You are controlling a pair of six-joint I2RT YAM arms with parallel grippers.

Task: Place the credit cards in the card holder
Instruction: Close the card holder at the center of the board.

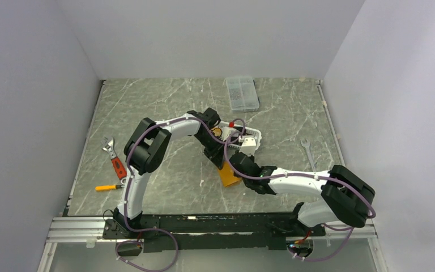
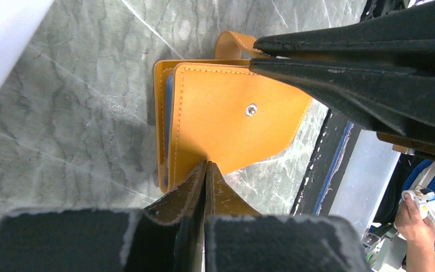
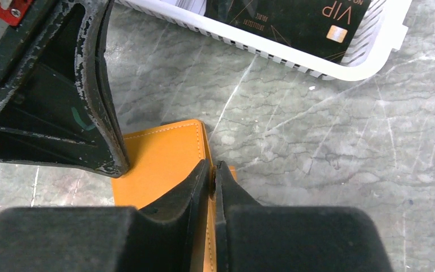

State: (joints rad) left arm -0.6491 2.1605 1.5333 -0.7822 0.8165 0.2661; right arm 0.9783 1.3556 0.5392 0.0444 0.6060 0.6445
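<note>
**Card holder during opening.** The card holder (image 2: 226, 119) is lying on the marble-patterned table (image 2: 62, 113), near the white basket (image 3: 340, 67) and on the robot's side of it. Its orange upper leaf is standing slightly raised, and a strip of pale blue lining is showing at an open side edge. The left gripper (image 2: 205, 170) is pressing on top of that leaf, fingers pressed together on it. The right gripper (image 3: 213, 170) is closing on the holder's strap. A black credit card (image 3: 286, 20) is resting in the basket, not yet taken up. The step in hand appears to be opening the holder, with both arms sharing it. The next move is likely calling for the strap to be drawn back so that the leaves spread and a slot shows, after which one gripper can free itself for a card. Whether any card is already sitting inside cannot be told.
</note>
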